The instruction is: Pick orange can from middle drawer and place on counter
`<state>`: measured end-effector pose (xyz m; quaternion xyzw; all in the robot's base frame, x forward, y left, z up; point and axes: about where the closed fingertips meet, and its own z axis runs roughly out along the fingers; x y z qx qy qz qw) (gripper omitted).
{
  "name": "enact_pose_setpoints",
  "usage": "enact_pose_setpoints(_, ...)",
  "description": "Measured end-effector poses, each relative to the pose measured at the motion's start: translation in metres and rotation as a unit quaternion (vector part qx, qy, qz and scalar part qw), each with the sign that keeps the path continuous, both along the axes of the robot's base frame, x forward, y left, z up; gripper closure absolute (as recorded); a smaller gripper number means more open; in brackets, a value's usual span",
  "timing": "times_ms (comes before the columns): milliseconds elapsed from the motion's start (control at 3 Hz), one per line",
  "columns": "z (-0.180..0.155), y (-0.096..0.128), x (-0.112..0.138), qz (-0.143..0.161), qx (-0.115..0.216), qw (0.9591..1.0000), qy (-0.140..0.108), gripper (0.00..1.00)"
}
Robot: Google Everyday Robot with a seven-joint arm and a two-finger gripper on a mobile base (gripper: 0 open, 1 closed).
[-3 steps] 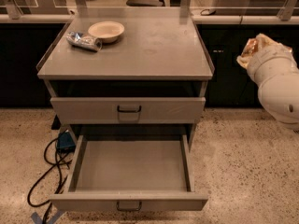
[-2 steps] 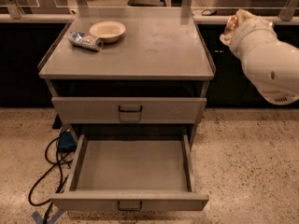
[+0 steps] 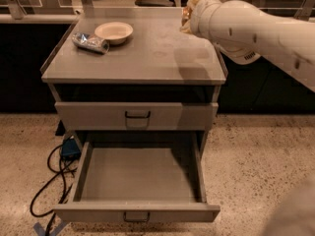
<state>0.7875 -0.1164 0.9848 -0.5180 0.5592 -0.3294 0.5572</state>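
Gripper (image 3: 189,14) hangs at the far right corner of the tabletop (image 3: 147,58), clasped on the orange can (image 3: 185,14). Only an orange-brown sliver of the can shows past the thick pale arm (image 3: 256,28). The pick looks done, so the step in hand is the placing. The can's base is still clear of the surface. The next move calls for a carry further left over the table and a lowering until the can stands, then a release and a lift clear without tipping it.

At the far left a silver-blue cylinder (image 3: 90,42) lies on its side with a pale bowl (image 3: 113,32) just beside it, both well apart from the can. The broad middle of the tabletop is bare and offers the safest spot. On the right, the gripper is close to the raised side rim (image 3: 221,63) and the far edge, so setting down a little leftward and nearer would be wiser. Below, the middle drawer (image 3: 138,176) stands pulled out, nothing on its floor, out of the arm's way.
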Motion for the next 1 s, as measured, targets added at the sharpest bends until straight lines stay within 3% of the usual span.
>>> enact_pose_setpoints(333,-0.035,0.035,0.035,0.039,-0.026,0.9972,0.059,1.00)
enact_pose_setpoints(667,-0.061,0.070,0.070,0.063,-0.063,0.9893,0.115,1.00)
enact_pose_setpoints(1000,-0.073,0.069,0.094,0.055,-0.105,0.9792,0.165,1.00)
